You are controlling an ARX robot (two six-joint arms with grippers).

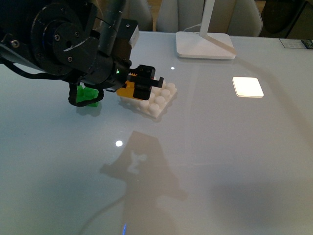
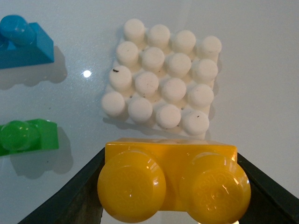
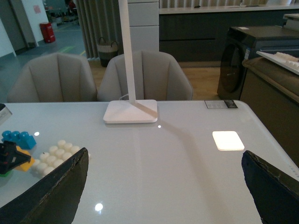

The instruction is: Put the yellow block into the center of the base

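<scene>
Subject: the yellow block (image 2: 170, 179), a small yellow-orange brick with two round, glossy studs side by side and faint embossed rings on each stud.

The left gripper (image 1: 139, 84) pinches it, with one dark finger (image 2: 70, 200) against each short end. The left arm enters from the left of the front view, its wrist bent down over the table (image 1: 220, 161).

The block's long axis runs from finger to finger. Its studs face back toward the wrist camera, and its body sits roughly level.

The block is at the edge of the base (image 2: 163, 79), the white plate with sixteen studs. It is beside that edge and not over the centre studs. Whether it touches the plate cannot be told.

A green brick (image 2: 28, 137) and a blue brick (image 2: 25, 42) lie on the table to one side of the base.

The right gripper (image 3: 163, 200) is spread wide and holds nothing, well apart from the bricks.
</scene>
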